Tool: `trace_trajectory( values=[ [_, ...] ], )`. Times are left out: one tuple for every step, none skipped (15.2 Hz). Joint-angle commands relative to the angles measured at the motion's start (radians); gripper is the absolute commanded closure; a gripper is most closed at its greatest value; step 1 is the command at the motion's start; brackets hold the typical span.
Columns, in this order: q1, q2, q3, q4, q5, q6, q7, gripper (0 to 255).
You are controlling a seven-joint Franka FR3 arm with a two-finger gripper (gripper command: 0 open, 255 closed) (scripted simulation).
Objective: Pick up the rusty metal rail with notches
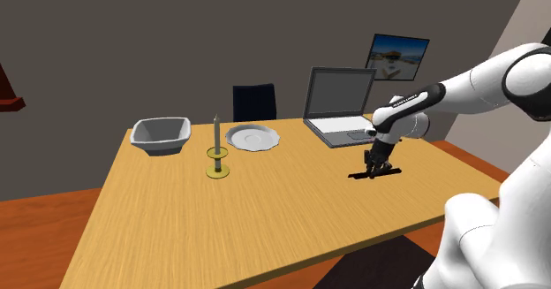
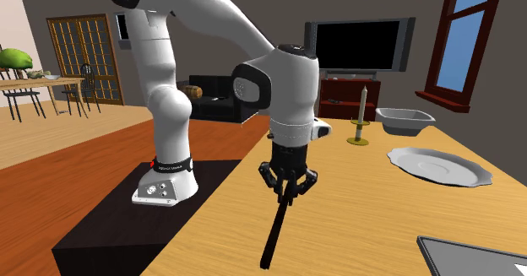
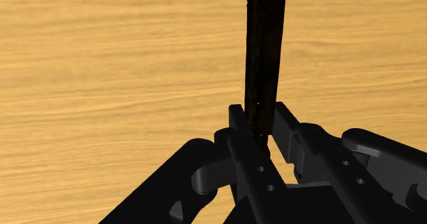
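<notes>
Step in hand: the grasp. The end effector (image 3: pixel 260 113) is pointing down at the surface (image 1: pixel 265 216) and clasping the rail (image 3: pixel 263 44), a dark, nearly black strip, between narrow-set fingers (image 3: pixel 237 120). In the wrist view both fingers are pressing against the strip's sides. Its notches are not making themselves out.

Location of the task item: the rail is lying flat on the wooden surface in front of the laptop (image 1: pixel 340 106), toward the shoulder view's right, well apart from the other tableware. Judging by its flat lie in the shoulder view, it is not yet leaving the wood.

Next move, as a judgement: a straight vertical lift is called for, with the grip held firm. The strip is long and thin, so an off-centre hold is likely to let one end droop or swing. A slow rise is advisable, and no obstacle is standing near the path.

Count of items on the surface:
- one rail
- one laptop, lid standing open
- one plate (image 1: pixel 252 138)
- one bowl (image 1: pixel 162 135)
- one candle (image 1: pixel 216 133), standing in one holder (image 1: pixel 218 170)

One dark chair (image 1: pixel 254 100) is standing behind the far edge.
</notes>
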Motion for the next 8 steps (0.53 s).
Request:
trace_trajectory(
  values=[
    [-0.039,-0.055,0.039,0.007,-0.069,-0.029,0.053,255],
    [-0.057,-0.074,0.059,0.012,-0.091,-0.044,0.070,255],
    [-0.073,-0.093,0.077,0.017,-0.109,-0.059,0.086,255],
    [-0.087,-0.110,0.093,0.023,-0.126,-0.075,0.100,255],
    [-0.100,-0.125,0.109,0.029,-0.140,-0.091,0.112,255],
    [-0.112,-0.140,0.124,0.034,-0.153,-0.106,0.124,255],
    [-0.114,-0.142,0.126,0.035,-0.154,-0.109,0.125,255],
    [-0.114,-0.142,0.126,0.035,-0.154,-0.109,0.125,255]
  ],
)
